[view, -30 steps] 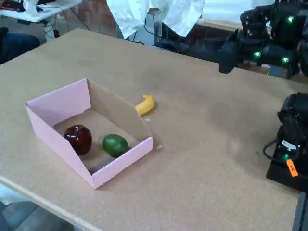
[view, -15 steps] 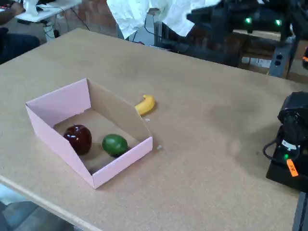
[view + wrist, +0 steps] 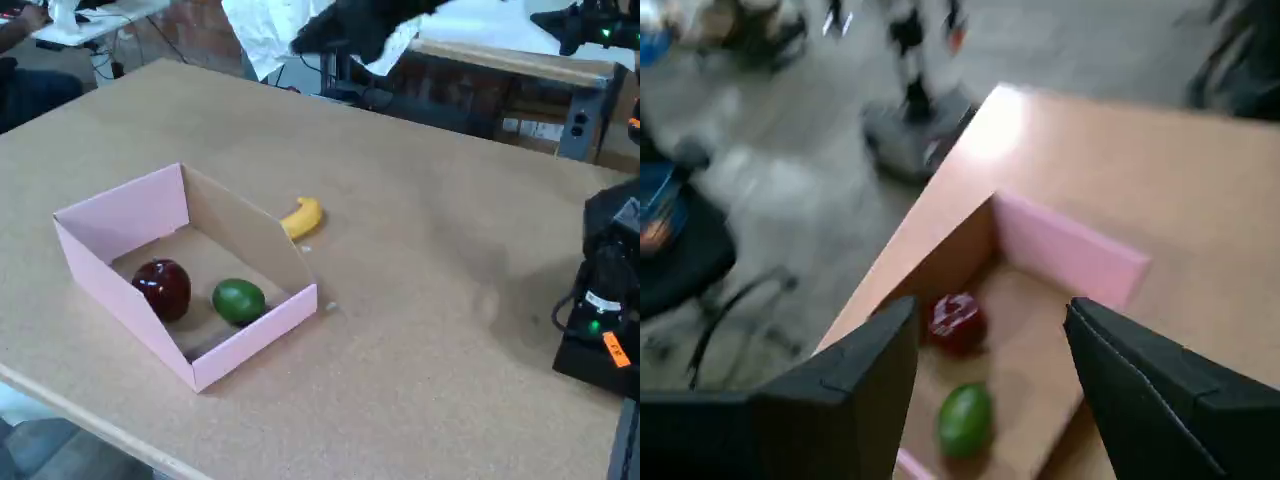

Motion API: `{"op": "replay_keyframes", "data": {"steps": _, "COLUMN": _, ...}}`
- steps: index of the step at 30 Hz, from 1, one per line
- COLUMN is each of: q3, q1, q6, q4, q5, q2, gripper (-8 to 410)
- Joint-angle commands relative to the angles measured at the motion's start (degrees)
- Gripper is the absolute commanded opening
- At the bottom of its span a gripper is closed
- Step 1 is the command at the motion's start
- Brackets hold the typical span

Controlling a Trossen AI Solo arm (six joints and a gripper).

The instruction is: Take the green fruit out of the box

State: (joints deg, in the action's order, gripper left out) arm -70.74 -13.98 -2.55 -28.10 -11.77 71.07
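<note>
The gripper (image 3: 990, 400) is hanging high above the table with its two dark fingers (image 3: 850, 390) spread wide and nothing between them. In the wrist view the green fruit (image 3: 965, 420) is showing straight down through the gap between the fingers, slightly nearer the left one, and the red apple (image 3: 957, 322) is sitting just beyond it, a little further from the camera. Both are lying on the brown floor of the box (image 3: 1065, 250), whose pink far wall is running across the gap ahead of the fingers.

Compared with half a second ago, the arm is swinging across from the right side of the fixed view toward the box: the dark blurred shape at the top edge is now further left. The reach has begun, I judge, but the descent has not, and the fruit (image 3: 239, 300) is resting untouched in the box (image 3: 120, 215).

The apple (image 3: 164, 288) is lying close beside the fruit, apart from it, so the left finger will likely have little room. The low wall is standing just on the fruit's other side. The banana (image 3: 301, 217) is lying outside the box, out of the way.
</note>
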Motion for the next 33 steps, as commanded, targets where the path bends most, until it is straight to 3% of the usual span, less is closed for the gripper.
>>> {"op": "replay_keyframes", "data": {"steps": 1, "q3": -7.30, "q1": -4.85, "q6": -1.79, "q4": -4.83, "q5": -0.22, "q2": 9.49, "gripper": 201}}
{"op": "replay_keyframes", "data": {"steps": 8, "q3": -12.09, "q1": -8.02, "q6": -2.40, "q4": -7.63, "q5": 3.30, "q2": 21.38, "gripper": 202}}
{"op": "replay_keyframes", "data": {"steps": 14, "q3": -13.46, "q1": -7.67, "q6": 1.90, "q4": -16.26, "q5": 3.28, "q2": 26.86, "gripper": 220}}
{"op": "replay_keyframes", "data": {"steps": 22, "q3": -13.18, "q1": -7.72, "q6": 6.03, "q4": -18.14, "q5": 3.32, "q2": 28.70, "gripper": 262}}
{"op": "replay_keyframes", "data": {"steps": 33, "q3": -13.11, "q1": -7.76, "q6": 8.81, "q4": -17.73, "q5": 3.39, "q2": 28.70, "gripper": 264}}
